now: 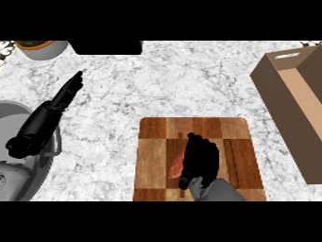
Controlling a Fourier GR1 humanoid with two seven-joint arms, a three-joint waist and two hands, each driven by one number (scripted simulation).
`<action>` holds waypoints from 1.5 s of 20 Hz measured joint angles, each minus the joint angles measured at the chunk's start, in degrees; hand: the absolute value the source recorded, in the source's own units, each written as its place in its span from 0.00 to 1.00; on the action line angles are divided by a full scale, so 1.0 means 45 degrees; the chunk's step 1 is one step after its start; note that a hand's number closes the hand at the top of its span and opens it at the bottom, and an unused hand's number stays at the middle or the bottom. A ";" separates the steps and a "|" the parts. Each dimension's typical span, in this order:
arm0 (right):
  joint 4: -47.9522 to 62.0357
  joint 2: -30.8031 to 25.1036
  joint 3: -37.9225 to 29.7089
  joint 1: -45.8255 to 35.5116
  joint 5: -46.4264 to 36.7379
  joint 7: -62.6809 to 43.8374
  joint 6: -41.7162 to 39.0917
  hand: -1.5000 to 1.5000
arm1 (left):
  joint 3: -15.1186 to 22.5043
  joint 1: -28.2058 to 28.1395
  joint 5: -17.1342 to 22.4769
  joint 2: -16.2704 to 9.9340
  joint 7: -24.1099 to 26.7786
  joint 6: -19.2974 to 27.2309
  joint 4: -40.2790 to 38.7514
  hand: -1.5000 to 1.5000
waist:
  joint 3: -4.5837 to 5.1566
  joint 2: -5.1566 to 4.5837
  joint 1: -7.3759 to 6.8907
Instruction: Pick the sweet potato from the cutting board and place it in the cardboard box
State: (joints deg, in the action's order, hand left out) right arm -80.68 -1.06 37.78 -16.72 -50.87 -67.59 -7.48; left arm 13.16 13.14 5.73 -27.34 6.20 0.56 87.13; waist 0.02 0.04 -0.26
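A checkered wooden cutting board [156, 142] lies at the bottom centre of the counter. On it rests the orange-red sweet potato [177, 164], mostly hidden. My right hand [204, 158] lies over it with fingers curled down round it, only the potato's left edge showing. The open cardboard box [313, 118] stands at the right, long and tilted, its inside bare. My left hand [69, 90] rests at the left, fingers straight and pointing up the counter, holding nothing.
A grey round basin [3, 113] sits at the lower left under my left forearm. A pot with a plant [41, 48] stands at the top left, next to a dark block [106, 47].
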 measured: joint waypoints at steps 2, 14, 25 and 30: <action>0.0126 0.0031 0.0028 -0.0034 -0.0240 0.0368 0.0021 1.00 | -0.0195 0.0072 -0.0106 0.0161 0.0002 -0.0161 -0.0153 0.50 | -0.0001 0.0000 0.0018; 0.2398 -0.0157 -0.0921 -0.1967 -0.1713 0.2401 0.0932 1.00 | -0.0840 0.0164 -0.0599 0.0622 -0.0341 -0.0744 -0.0064 0.50 | -0.0001 -0.0014 -0.0052; 0.6915 -0.2002 -0.4058 -0.7052 -0.0810 0.8092 0.2789 1.00 | -0.0692 0.0363 -0.0869 0.1001 -0.0050 -0.0936 -0.0311 0.50 | -0.0013 -0.0169 -0.0412; 0.7752 -0.1937 -0.4472 -0.8504 -0.1524 0.8159 0.3596 1.00 | -0.0979 0.0319 -0.0852 0.0979 -0.0392 -0.1081 -0.0139 0.50 | -0.0006 -0.0085 -0.0256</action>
State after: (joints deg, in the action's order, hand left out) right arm -45.79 -9.78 17.66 -54.99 -57.72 -30.88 8.70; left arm 8.76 14.58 1.90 -22.93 4.43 -4.30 86.50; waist -0.01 -0.34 -1.41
